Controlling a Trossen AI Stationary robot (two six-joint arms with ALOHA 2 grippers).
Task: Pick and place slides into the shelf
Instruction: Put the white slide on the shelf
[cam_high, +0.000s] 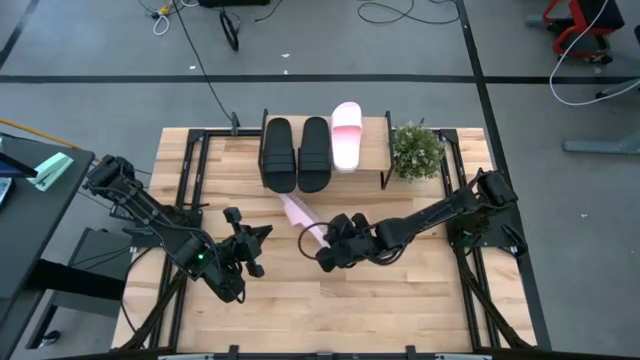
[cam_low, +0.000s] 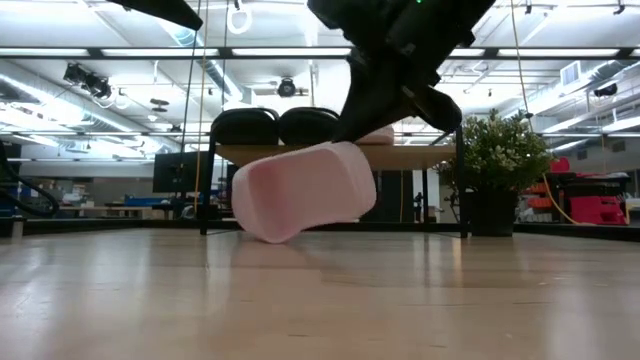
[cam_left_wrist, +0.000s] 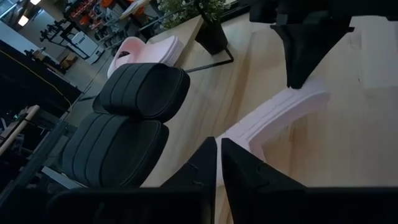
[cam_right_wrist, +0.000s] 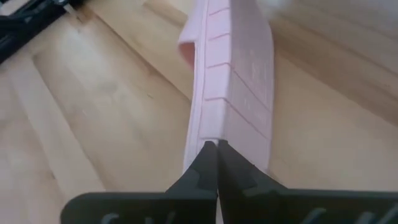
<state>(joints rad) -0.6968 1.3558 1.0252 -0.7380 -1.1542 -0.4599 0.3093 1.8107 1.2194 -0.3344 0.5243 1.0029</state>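
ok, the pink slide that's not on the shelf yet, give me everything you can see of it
The loose pink slide looks like matte light pink foam with a grooved sole edge and a broad strap. It is tipped on its side edge, one end on the table and the other raised. The right end effector is shut on its sole edge. It lies in front of the shelf, apart from it.

We read no text, label, brand, number or sign in any view, none legible on the slides, the shelf, the arms, the tabletop or in the room behind.
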